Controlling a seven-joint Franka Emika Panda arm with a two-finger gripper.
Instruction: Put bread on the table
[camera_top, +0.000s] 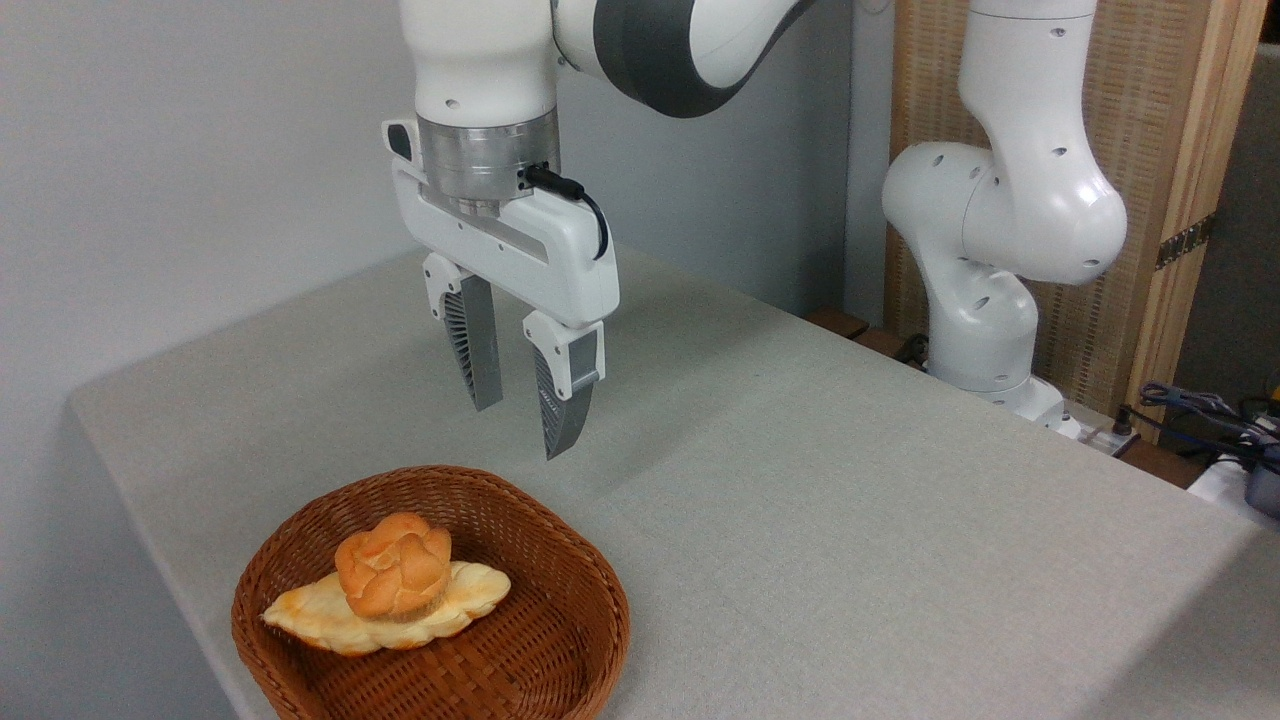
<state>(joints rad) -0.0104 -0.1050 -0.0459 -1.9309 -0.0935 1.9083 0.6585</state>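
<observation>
The basket (560, 640) holds the bread (393, 565); above, the pincer (520, 425) hangs pointing down, fingers apart, empty.

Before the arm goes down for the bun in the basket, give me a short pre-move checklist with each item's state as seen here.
1. Gripper open and empty: ok.
2. Bread in view, top unobstructed: ok.
3. Bread sits on the pale loaf inside the basket, so the loaf may shift with it: not ok.
4. Gripper above the bread: not ok, it hangs behind the basket's far rim.
5. Bare table for placing: ok.
6. Gap wide enough for the bread: cannot tell.
</observation>
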